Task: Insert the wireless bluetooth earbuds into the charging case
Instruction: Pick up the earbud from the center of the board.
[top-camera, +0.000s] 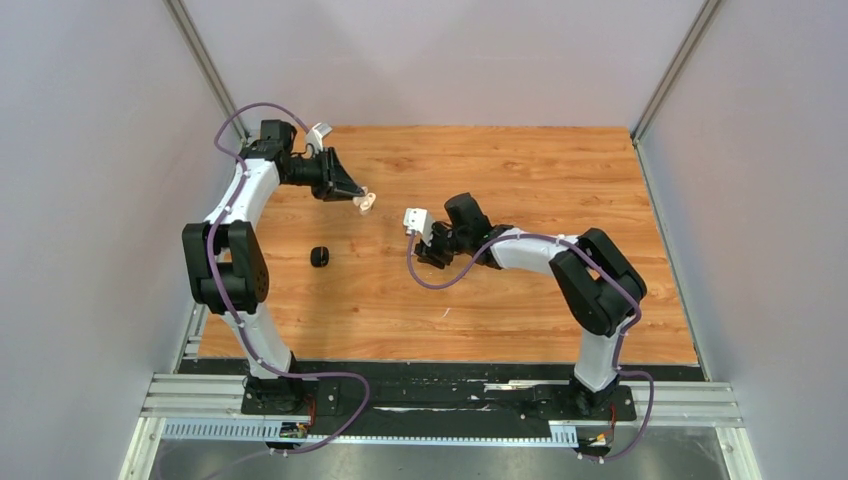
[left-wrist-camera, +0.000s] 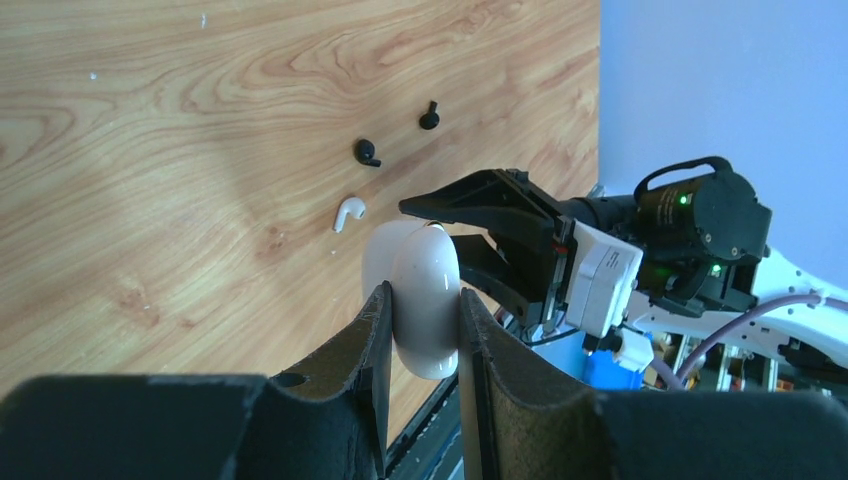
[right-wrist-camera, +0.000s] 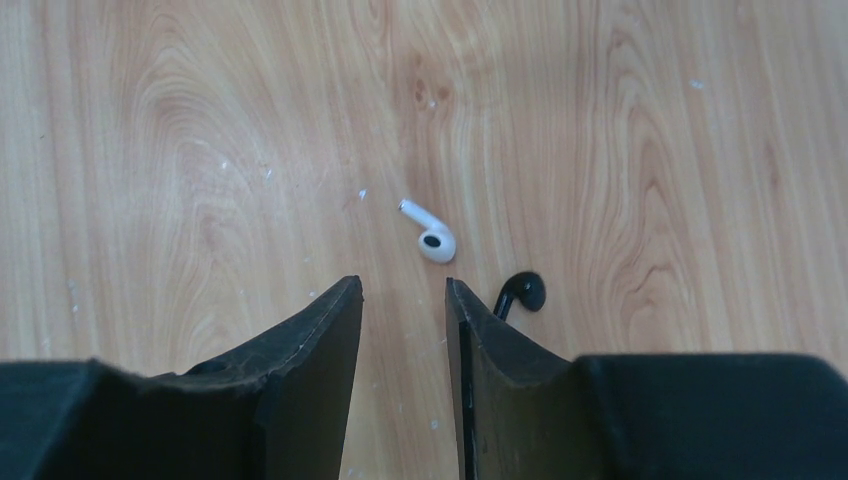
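Matt wood-grain table (top-camera: 560, 180), walled in grey on three sides; positions are given from the white charging case (left-wrist-camera: 425, 265). Nearer the arm bases than that case and to its left, you find a small black rounded case (top-camera: 319, 257) lying alone on the board. To the white case's right and lower down, your right gripper (right-wrist-camera: 400, 285) hangs over the table. Its dark, rough-faced wedge fingers are moderately apart with nothing between them. Just beyond their tips lies a glossy white earbud (right-wrist-camera: 430, 235), with a black earbud (right-wrist-camera: 522, 292) beside the right finger. The left wrist view shows a second black earbud (left-wrist-camera: 430, 116) farther from the case. Your left gripper (left-wrist-camera: 422, 292) is clamped on the case itself, a smooth, glossy pebble held off the table. Beyond it, bare board runs to the far edge.
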